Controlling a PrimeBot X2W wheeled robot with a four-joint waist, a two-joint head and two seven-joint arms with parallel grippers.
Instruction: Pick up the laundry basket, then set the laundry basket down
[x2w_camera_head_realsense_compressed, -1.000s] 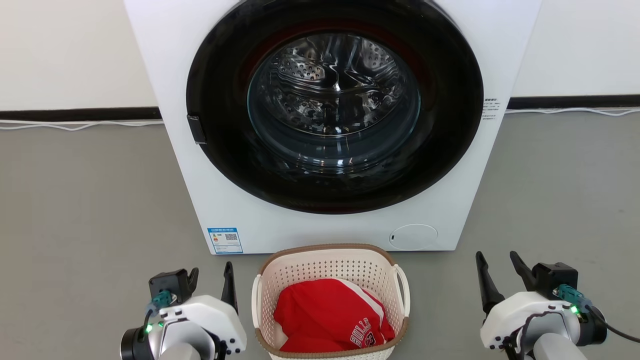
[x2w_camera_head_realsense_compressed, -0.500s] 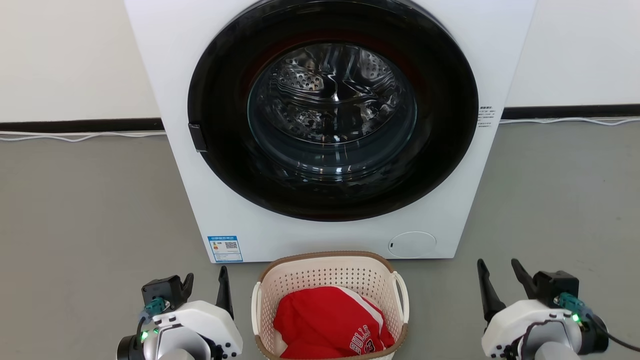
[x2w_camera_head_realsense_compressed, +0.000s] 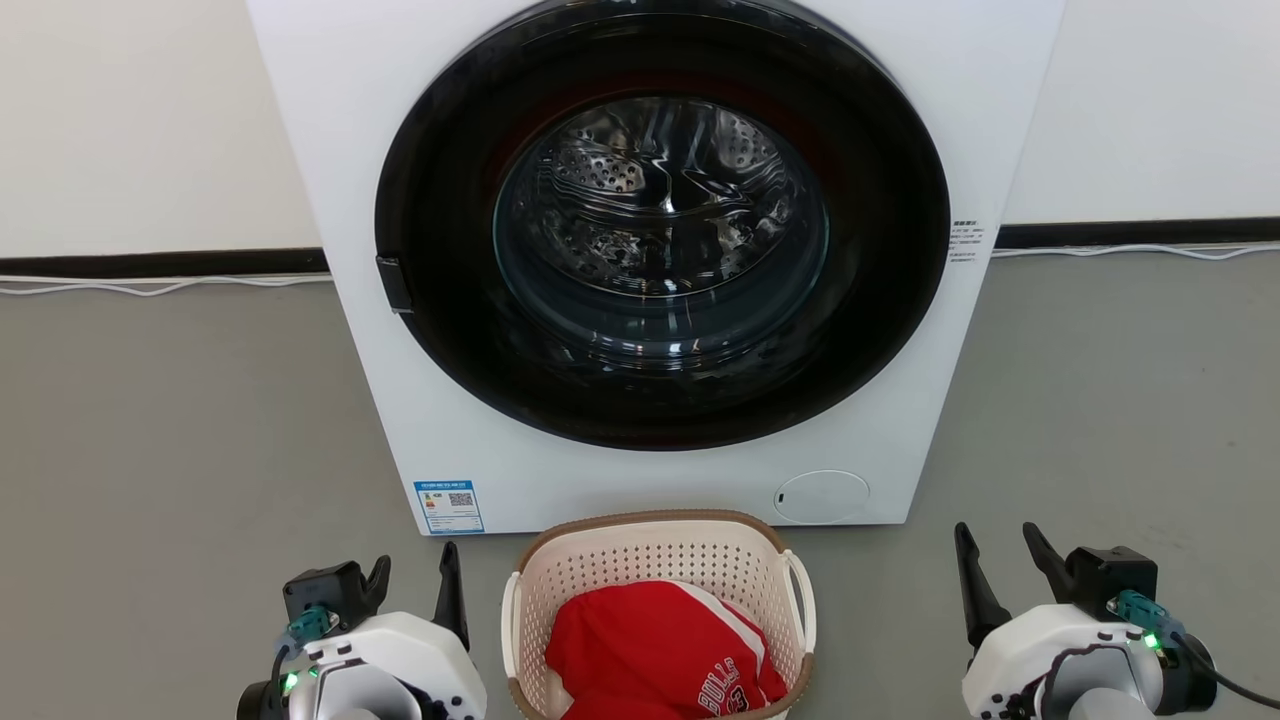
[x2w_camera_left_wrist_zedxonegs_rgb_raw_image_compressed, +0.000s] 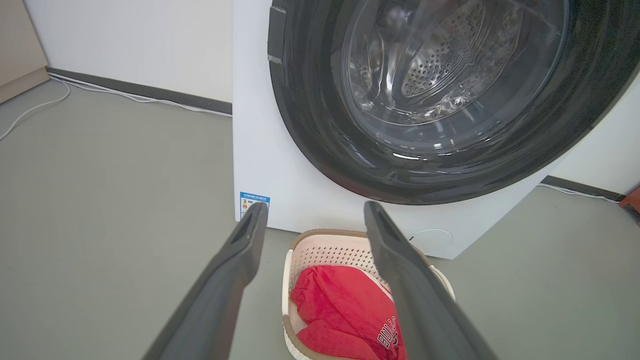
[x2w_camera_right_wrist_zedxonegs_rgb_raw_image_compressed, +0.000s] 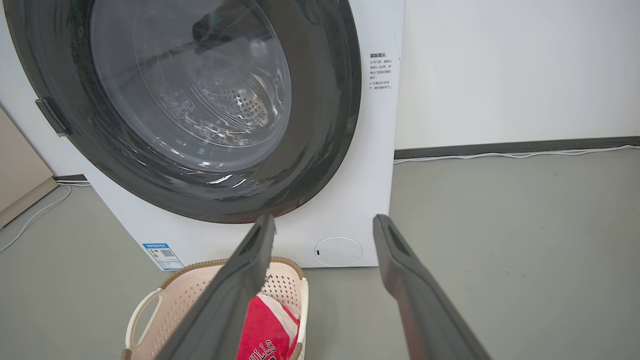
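Laundry sits in the laundry basket (x2w_camera_head_realsense_compressed: 655, 562): a red garment (x2w_camera_head_realsense_compressed: 640, 645) with white trim and white lettering, crumpled and filling its bottom. The basket is cream, perforated, with a brown rim and a white loop handle on each side. It stands upright on the grey floor (x2w_camera_head_realsense_compressed: 150, 420) just in front of the washer (x2w_camera_head_realsense_compressed: 600, 485), below the round door (x2w_camera_head_realsense_compressed: 660, 235), its far rim close to the washer's base. Behind the door's glass the perforated metal drum shows.

The basket lies between the two grippers and touches neither. The left gripper (x2w_camera_head_realsense_compressed: 414, 556) is in front of the washer's lower left corner, below the blue label (x2w_camera_head_realsense_compressed: 449, 506), with its nearer finger just beside the basket's left handle (x2w_camera_head_realsense_compressed: 511, 610). The right gripper (x2w_camera_head_realsense_compressed: 996, 530) is out past the washer's lower right corner, well apart from the basket's right handle (x2w_camera_head_realsense_compressed: 804, 600).

Both grippers have their fingers spread apart and hold nothing. Both arms are held well above the floor, wrists roughly level, with the long dark fingers pointing forward toward the washer's front. In the left wrist view, the basket shows partly behind that gripper's right finger.
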